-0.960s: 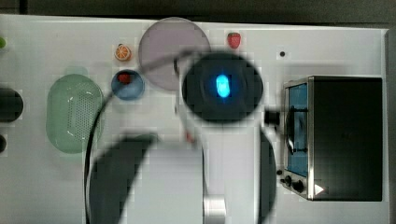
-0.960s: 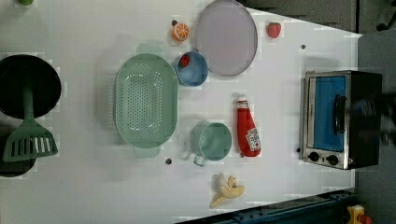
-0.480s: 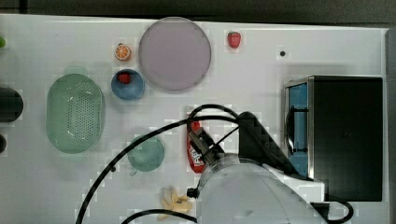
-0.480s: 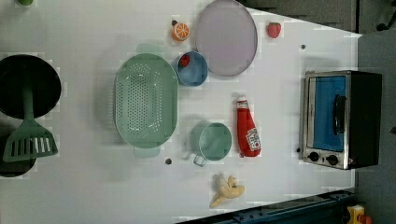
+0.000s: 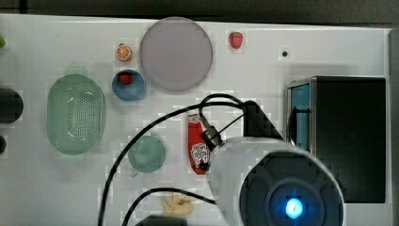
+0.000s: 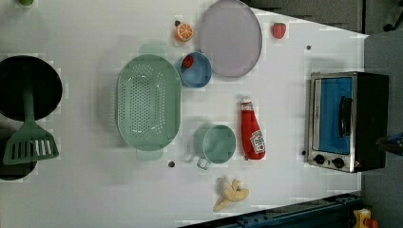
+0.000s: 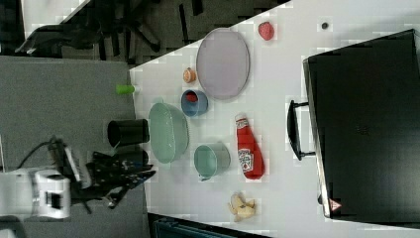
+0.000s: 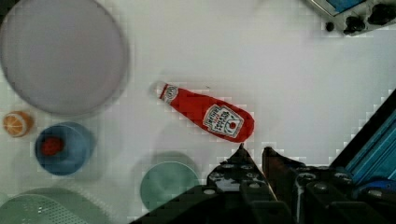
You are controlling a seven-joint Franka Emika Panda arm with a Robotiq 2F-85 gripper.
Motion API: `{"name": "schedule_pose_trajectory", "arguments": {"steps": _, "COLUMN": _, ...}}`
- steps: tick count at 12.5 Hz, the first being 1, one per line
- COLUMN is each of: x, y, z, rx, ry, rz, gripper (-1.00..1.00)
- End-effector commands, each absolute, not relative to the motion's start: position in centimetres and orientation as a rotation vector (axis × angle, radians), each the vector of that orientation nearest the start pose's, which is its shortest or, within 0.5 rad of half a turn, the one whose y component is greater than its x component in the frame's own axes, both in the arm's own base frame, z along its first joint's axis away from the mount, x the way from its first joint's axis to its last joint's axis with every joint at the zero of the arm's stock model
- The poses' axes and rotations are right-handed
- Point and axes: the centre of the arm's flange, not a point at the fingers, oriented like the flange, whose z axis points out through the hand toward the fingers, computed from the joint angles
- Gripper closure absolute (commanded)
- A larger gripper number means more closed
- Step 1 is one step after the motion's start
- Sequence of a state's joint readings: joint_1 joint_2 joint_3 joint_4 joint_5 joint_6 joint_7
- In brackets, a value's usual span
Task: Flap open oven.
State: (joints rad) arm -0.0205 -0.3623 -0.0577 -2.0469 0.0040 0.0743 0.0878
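Oven (image 6: 347, 121) sat at the left view's right table edge, door shut, handle (image 6: 345, 116) facing the ketchup bottle (image 6: 252, 135): nothing opened yet. Gripper (image 8: 252, 156) hung high above the bottle, fingers nearly together, holding nothing. Versus half a second earlier, the arm sat nearer the top view's lower right; oven unmoved.

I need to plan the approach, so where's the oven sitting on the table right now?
In the left view the oven stands at the table's right end, door shut, with the ketchup bottle lying nearest on the left view's left.
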Motion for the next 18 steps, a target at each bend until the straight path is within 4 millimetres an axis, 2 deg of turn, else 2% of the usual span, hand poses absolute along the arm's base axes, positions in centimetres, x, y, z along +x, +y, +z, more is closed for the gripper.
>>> {"name": "schedule_pose_trajectory", "arguments": {"steps": 1, "x": 43.7, "y": -5.6, "z": 57.8, "rx": -2.737, "ry": 1.519, "rz": 0.108, "gripper": 0.65}}
{"name": "schedule_pose_trajectory", "arguments": {"steps": 3, "x": 44.4, "y": -7.0, "z": 56.4, "rx": -2.76, "ry": 1.481, "rz": 0.103, "gripper": 0.65}}
{"name": "schedule_pose_trajectory", "arguments": {"steps": 5, "x": 45.0, "y": -9.2, "z": 54.7, "rx": -2.861, "ry": 1.324, "rz": 0.095, "gripper": 0.65}}
{"name": "schedule_pose_trajectory", "arguments": {"steps": 8, "x": 45.7, "y": -12.7, "z": 51.6, "rx": -3.018, "ry": 1.02, "rz": 0.071, "gripper": 0.65}}
{"name": "schedule_pose_trajectory", "arguments": {"steps": 11, "x": 45.8, "y": -16.9, "z": 48.4, "rx": -3.086, "ry": 0.736, "rz": 0.026, "gripper": 0.65}}
{"name": "schedule_pose_trajectory", "arguments": {"steps": 15, "x": 46.2, "y": -22.0, "z": 44.6, "rx": -3.18, "ry": 0.219, "rz": -0.042, "gripper": 0.65}}
{"name": "schedule_pose_trajectory", "arguments": {"steps": 16, "x": 46.3, "y": -23.2, "z": 43.9, "rx": -3.194, "ry": 0.159, "rz": -0.066, "gripper": 0.65}}
{"name": "schedule_pose_trajectory", "arguments": {"steps": 18, "x": 46.5, "y": -25.0, "z": 42.2, "rx": -3.211, "ry": 0.164, "rz": -0.078, "gripper": 0.65}}
